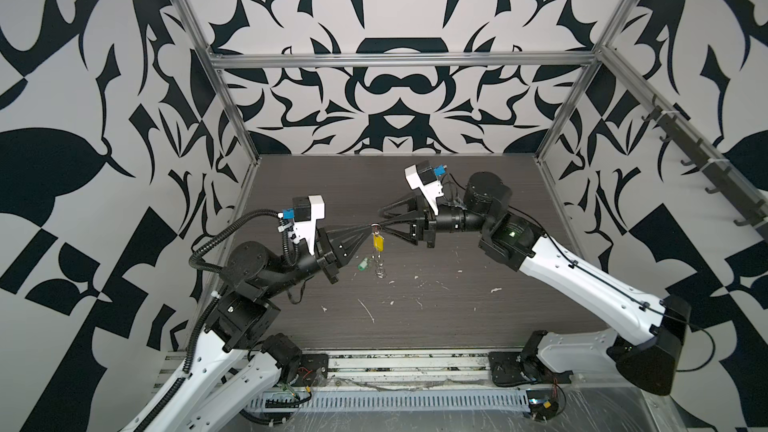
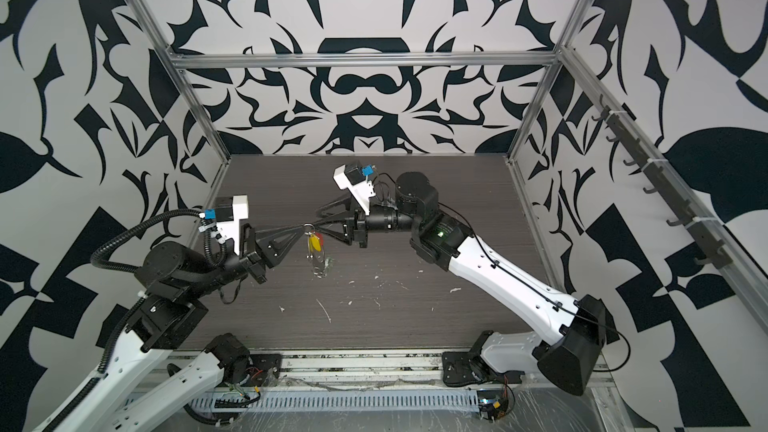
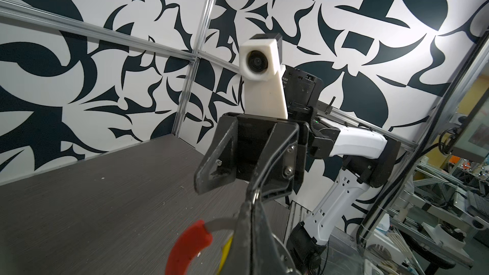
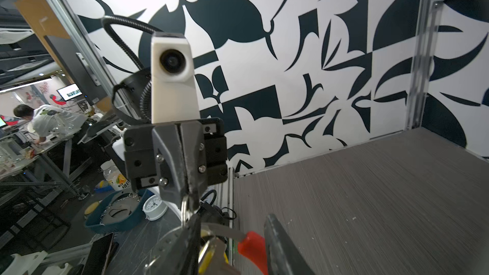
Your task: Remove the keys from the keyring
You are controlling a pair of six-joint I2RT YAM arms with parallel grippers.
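The keyring [image 1: 380,270], a thin grey hoop, hangs above the dark table in both top views. My left gripper [image 1: 369,226] is shut on its top, by a small silver ring [image 3: 256,194]. The red sleeve [image 3: 190,247] curves off beside the left fingers. A yellow key [image 1: 377,243] dangles from the hoop just under the grip. A green key [image 1: 363,263] lies on the table below, off the hoop. My right gripper [image 1: 380,220] faces the left one, open, and in the right wrist view the red sleeve [image 4: 254,247] lies between its spread fingers [image 4: 280,244].
White flecks and a long white scrap [image 1: 368,310] litter the table's [image 1: 498,305] middle and front. Aluminium frame posts stand at the back corners. A slotted cable duct [image 1: 386,401] runs along the front edge. A rail of black hooks [image 1: 706,168] lines the right wall.
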